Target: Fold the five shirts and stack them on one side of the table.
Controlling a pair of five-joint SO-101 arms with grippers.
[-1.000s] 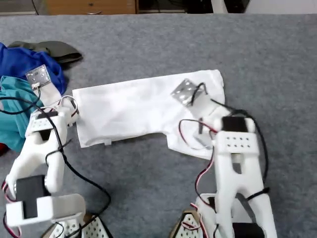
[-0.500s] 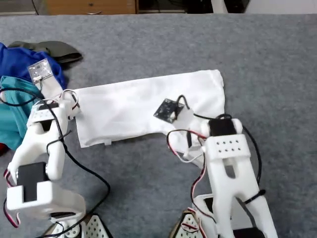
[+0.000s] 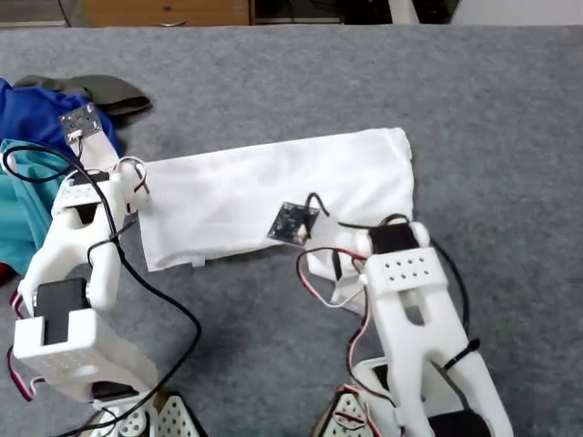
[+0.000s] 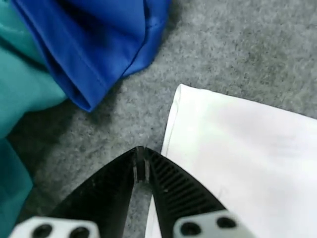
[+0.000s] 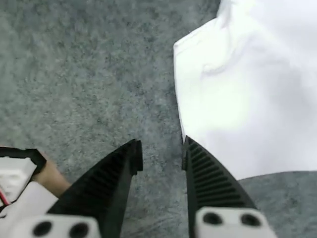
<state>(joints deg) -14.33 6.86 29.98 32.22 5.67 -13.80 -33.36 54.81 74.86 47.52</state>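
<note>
A white shirt lies spread across the middle of the grey table, partly folded into a long strip. My left gripper is shut with nothing in it, over bare table just short of the white shirt's left corner. My right gripper is open and empty above the table beside the near edge of the white shirt. The right arm covers the shirt's near right flap. Blue, teal and dark olive shirts are piled at the far left.
The blue shirt and teal shirt lie close beside my left gripper. A sliver of red cloth shows at the table's left edge. Loose arm cables trail over the near table. Wooden furniture stands beyond the far edge.
My right arm has drawn back off the white shirt, toward its near edge and to the left. My left arm has shifted slightly away along the shirt's left edge.
</note>
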